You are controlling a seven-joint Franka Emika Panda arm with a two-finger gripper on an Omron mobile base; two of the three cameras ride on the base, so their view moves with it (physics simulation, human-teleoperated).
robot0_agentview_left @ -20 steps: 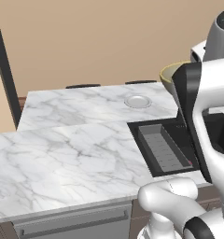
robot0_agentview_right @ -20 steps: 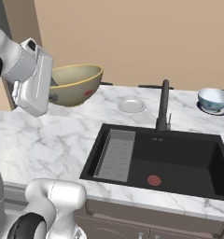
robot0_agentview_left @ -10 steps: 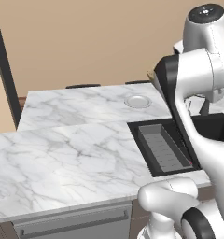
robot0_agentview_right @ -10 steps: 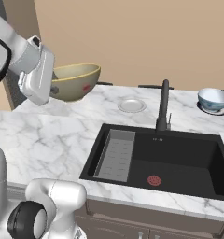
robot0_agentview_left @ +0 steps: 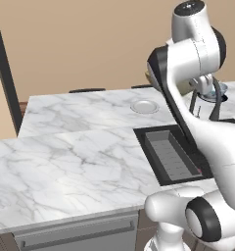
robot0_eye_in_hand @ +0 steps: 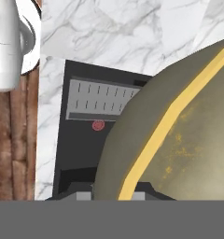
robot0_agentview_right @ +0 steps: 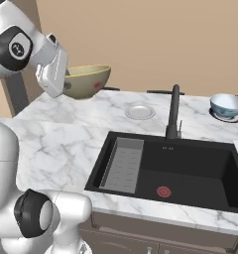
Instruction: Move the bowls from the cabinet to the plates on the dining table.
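Olive-tan bowl [robot0_agentview_right: 86,81] clamped by rim in claw [robot0_agentview_right: 66,82], held above marble dining table [robot0_agentview_right: 56,144], near pale plate [robot0_agentview_right: 140,112].

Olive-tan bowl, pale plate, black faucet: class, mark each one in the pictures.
olive-tan bowl [robot0_agentview_right: 89,82], right base view, outer wall.
pale plate [robot0_agentview_right: 140,112], right base view, centre.
black faucet [robot0_agentview_right: 173,111], right base view, upright stem.

In the left base view the white arm hides nearly all of the olive-tan deep bowl [robot0_agentview_left: 150,76], the black arched faucet [robot0_agentview_left: 216,105] and much of the black sink [robot0_agentview_left: 163,153]. In the right base view the hand [robot0_agentview_right: 66,85] sits behind its white housing, so its fingers cannot be made out. In the hand view the picture's edge cuts off the bowl.
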